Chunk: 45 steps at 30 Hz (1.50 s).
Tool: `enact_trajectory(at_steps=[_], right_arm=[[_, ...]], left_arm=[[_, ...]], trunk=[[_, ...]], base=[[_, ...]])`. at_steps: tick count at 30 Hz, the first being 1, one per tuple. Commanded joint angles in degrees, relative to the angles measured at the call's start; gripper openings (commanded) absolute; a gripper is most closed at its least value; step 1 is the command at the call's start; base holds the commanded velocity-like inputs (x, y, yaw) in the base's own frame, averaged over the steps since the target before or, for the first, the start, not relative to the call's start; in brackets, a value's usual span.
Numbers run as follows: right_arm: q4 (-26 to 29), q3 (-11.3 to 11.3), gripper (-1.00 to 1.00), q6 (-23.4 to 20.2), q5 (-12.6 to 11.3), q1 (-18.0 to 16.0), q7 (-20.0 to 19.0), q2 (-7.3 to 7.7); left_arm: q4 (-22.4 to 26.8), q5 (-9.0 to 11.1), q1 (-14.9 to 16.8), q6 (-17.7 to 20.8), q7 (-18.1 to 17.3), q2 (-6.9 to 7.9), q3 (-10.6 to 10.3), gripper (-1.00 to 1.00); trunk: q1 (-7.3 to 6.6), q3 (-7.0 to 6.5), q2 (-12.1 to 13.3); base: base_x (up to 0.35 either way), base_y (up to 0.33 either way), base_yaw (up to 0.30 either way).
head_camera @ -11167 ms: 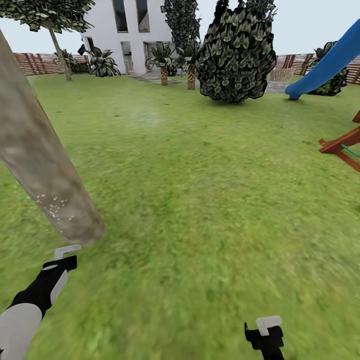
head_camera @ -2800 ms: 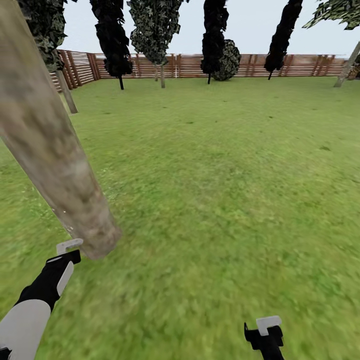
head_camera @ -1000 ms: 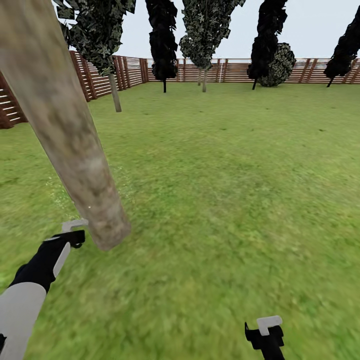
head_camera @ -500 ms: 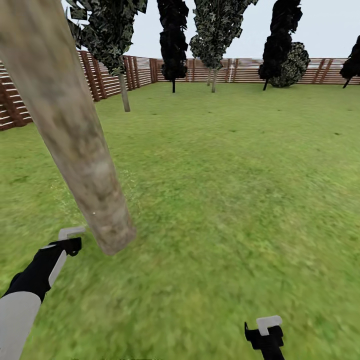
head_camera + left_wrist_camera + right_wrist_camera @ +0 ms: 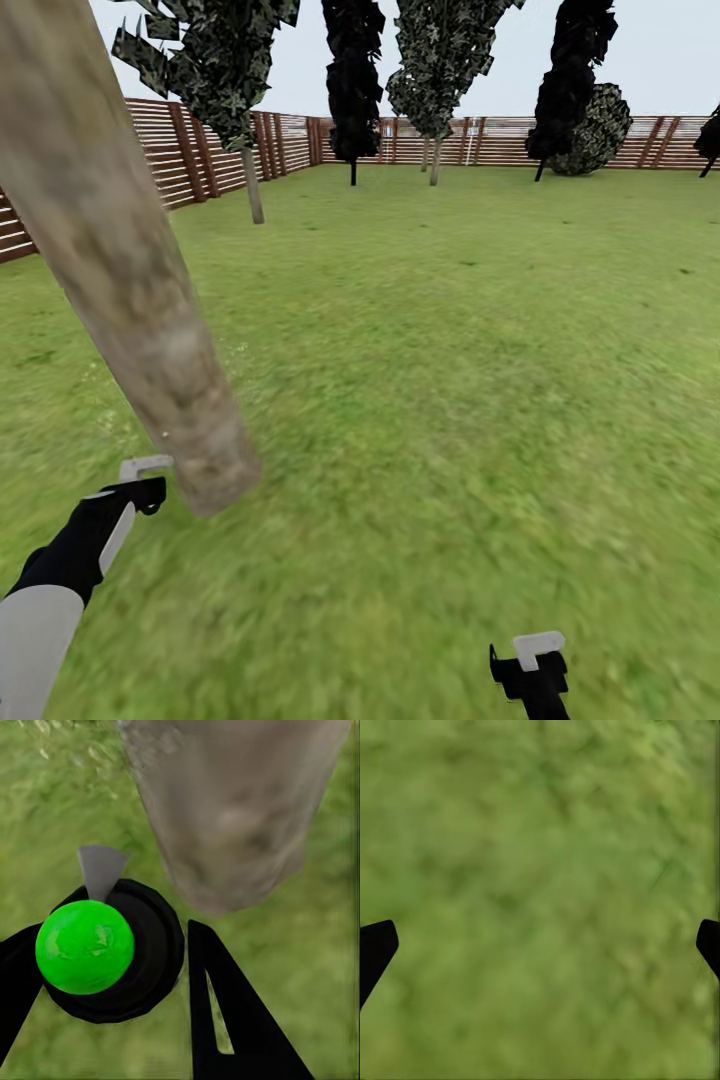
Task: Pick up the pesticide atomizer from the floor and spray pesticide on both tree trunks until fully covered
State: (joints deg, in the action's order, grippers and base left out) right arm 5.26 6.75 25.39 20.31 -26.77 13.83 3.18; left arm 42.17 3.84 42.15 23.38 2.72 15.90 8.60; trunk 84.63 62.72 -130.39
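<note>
Seemingly atomizer (image 5: 85, 946) (green-topped) between fingers (image 5: 225, 1012)

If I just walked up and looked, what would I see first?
First you'd notice the thick grey-brown tree trunk slanting across the left side of the head view, its foot in the grass. Next comes the bright green ball on the atomizer, gripped between the left gripper fingers right beside the trunk's foot. Far off, a brown slatted fence runs behind a row of dark, leafy trees.

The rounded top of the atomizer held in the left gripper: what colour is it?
Bright green, ringed by black; the atomizer shows best in the left wrist view.
</note>
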Motion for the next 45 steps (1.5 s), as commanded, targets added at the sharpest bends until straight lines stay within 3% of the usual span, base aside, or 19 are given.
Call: enact_trajectory(at_steps=[1,9,18,23,27,29,34,37,39,45], right_arm=[[-0.1,0.5,1.0,0.2,0.6,0.0,0.1,-0.01],[-0.1,0.5,1.0,0.2,0.6,0.0,0.1,-0.01],[-0.1,0.4,1.0,0.2,0.6,0.0,0.1,-0.1],[-0.1,0.5,1.0,0.2,0.6,0.0,0.1,-0.1],[-0.1,0.5,1.0,0.2,0.6,0.0,0.1,-0.1],[-0.1,0.4,1.0,0.2,0.6,0.0,0.1,-0.1],[-0.1,0.5,1.0,0.2,0.6,0.0,0.1,-0.1],[-0.1,0.5,1.0,0.2,0.6,0.0,0.1,-0.1],[-0.1,0.5,1.0,0.2,0.6,0.0,0.1,-0.1],[-0.1,0.5,1.0,0.2,0.6,0.0,0.1,-0.11]], left_arm=[[0.1,0.4,0.0,0.3,0.3,0.01,0.0,-1.0],[0.1,0.4,0.0,0.2,0.4,0.09,0.4,-1.0],[0.1,0.2,0.2,1.1,0.6,0.27,0.0,-1.0],[1.8,0.2,2.2,7.8,0.6,0.47,0.3,-1.0],[3.5,0.1,7.7,13.4,0.7,0.66,0.2,-1.0],[4.0,0.1,11.2,18.0,0.8,0.7,0.0,-1.0],[5.0,0.1,11.8,19.4,0.8,0.75,-0.2,-1.0],[5.1,0.1,11.7,19.5,0.8,2.32,-0.2,-1.0],[4.5,0.2,11.5,19.6,0.8,4.9,-0.2,-1.0],[5.1,0.3,10.8,19.6,0.6,5.38,-0.3,-1.0]], trunk=[[0.01,0.05,0.0],[0.01,0.05,0.0],[0.01,0.05,0.0],[0.01,0.05,0.0],[0.01,0.05,0.0],[0.01,0.05,0.0],[0.01,0.05,0.0],[0.01,0.05,0.0],[0.01,0.05,0.0],[0.01,0.05,0.0]], base=[[0.242,-0.174,0.0],[0.057,-0.251,0.0],[-0.228,-0.211,0.072],[-0.263,-0.197,0.263],[-0.25,-0.2,0.03],[-0.053,-0.231,0.001],[0.196,-0.178,0.0],[0.254,-0.008,0.0],[0.017,0.0,0.046],[0.0,0.0,0.254]])
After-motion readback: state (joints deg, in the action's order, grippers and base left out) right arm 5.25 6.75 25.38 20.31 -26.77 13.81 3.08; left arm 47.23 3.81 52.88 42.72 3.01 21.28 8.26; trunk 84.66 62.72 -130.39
